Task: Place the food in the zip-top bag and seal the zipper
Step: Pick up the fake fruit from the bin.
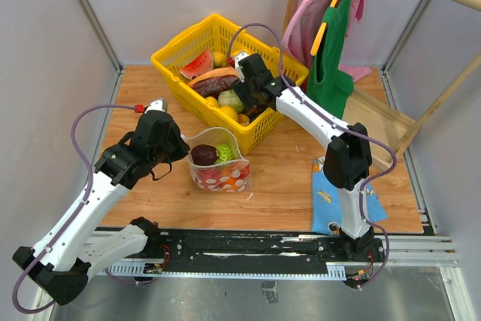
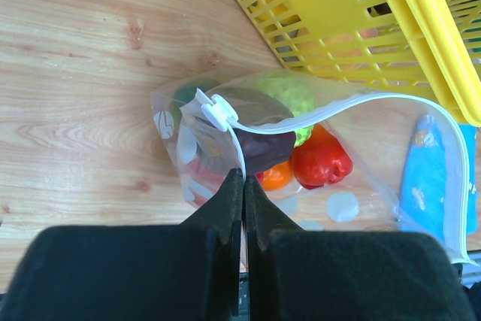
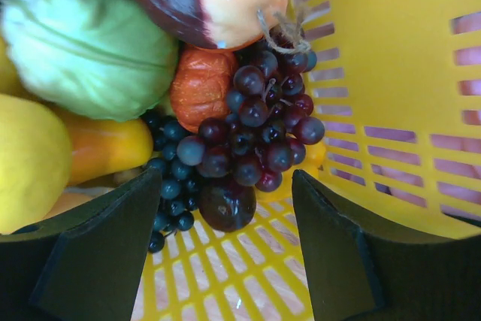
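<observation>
Your left tool [image 2: 243,184] pinches shut on the mouth rim of the zip-top bag [image 1: 223,175], bag on the table [image 1: 285,178] beside the yellow basket [image 2: 338,20] with food [image 2: 321,162] already inside, while your right tool [image 3: 225,193] gapes wide in the basket, jaws either side of purple grapes [image 3: 255,125].

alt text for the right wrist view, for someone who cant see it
The right claw, open, hangs over a bunch of dark purple toy grapes in the yellow basket, a finger on either side. A pale green vegetable and a small orange pumpkin lie beside them.
</observation>
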### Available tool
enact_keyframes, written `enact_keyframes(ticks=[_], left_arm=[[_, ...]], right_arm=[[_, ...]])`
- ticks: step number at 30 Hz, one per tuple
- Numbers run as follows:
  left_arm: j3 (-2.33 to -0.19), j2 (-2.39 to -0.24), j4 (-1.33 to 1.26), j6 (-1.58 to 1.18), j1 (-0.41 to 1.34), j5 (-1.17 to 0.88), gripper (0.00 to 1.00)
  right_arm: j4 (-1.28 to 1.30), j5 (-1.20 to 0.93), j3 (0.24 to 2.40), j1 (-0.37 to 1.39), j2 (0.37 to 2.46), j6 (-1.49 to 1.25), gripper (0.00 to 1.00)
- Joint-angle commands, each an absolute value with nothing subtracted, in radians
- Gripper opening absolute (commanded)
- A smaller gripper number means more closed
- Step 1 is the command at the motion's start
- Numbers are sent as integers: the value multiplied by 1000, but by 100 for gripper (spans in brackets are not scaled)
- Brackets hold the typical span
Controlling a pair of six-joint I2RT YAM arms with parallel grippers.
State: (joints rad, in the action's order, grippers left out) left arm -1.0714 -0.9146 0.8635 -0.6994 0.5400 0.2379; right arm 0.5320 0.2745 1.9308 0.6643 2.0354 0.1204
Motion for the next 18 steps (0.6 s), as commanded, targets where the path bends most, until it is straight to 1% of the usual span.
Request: enact_keyframes(ticks=[1,9,18], left_arm=[[-1101,-920,868,-683,534,232,0],[-1103,-932,867,-680,534,230,0],[-1103,-947,858,-678,534,227,0]], right_arm=[[506,284,1966,619,2118,68,71],[504,281,2001,591,2220,55,70],[505,235,1991,558,2264,68,55]])
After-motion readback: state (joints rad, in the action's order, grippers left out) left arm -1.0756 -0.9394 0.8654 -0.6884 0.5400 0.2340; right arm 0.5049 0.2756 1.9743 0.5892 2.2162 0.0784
